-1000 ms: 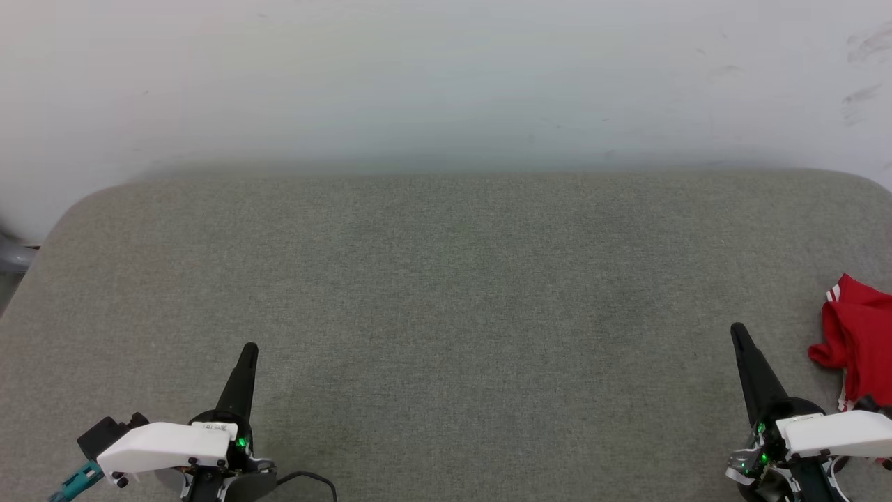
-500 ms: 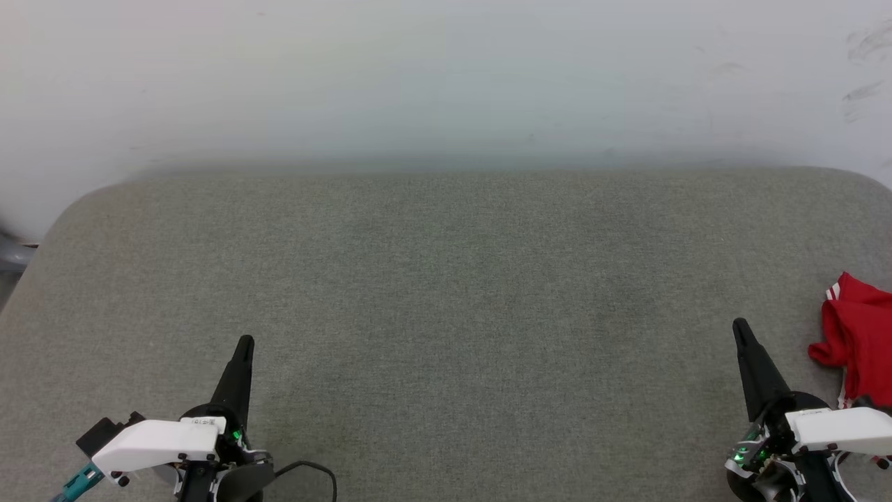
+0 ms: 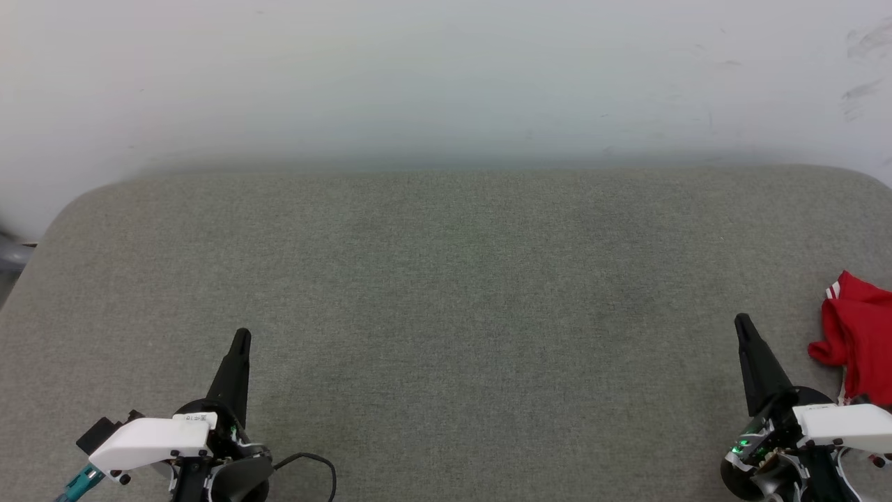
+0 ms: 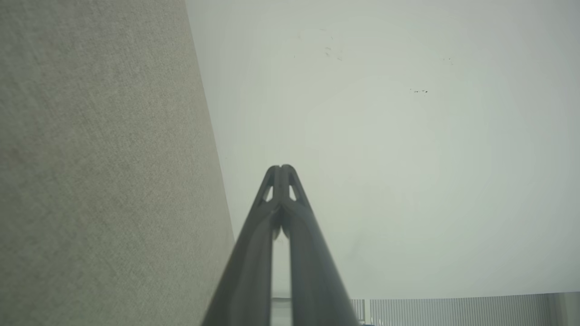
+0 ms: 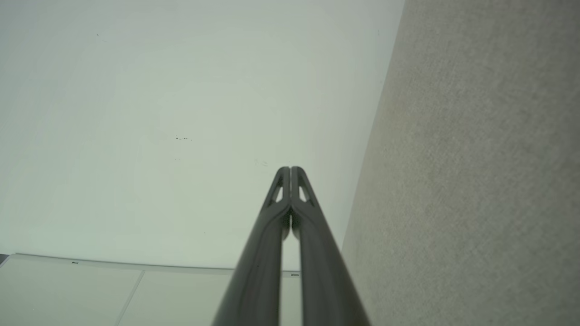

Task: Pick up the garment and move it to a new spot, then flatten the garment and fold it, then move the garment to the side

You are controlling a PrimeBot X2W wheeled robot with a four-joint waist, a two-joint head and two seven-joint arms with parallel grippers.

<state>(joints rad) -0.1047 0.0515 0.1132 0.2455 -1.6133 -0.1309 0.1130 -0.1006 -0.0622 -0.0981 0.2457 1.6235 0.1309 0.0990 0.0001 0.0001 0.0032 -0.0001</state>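
While my left hand [image 3: 242, 337] and right hand [image 3: 743, 322] are each shut, holding nothing, the garment [image 3: 860, 345] lies bunched at the far right of the bench [image 3: 446, 293], near my right hand. Risk: grabbing that crumpled heap could snag several layers or nudge it off. Reach looks unblocked; a cable [image 3: 317, 461] loops by my left hand.

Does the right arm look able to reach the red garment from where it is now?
Probably yes. The garment lies on the grey surface close beside the right gripper, with nothing between them. The gripper is shut, so it must open first.
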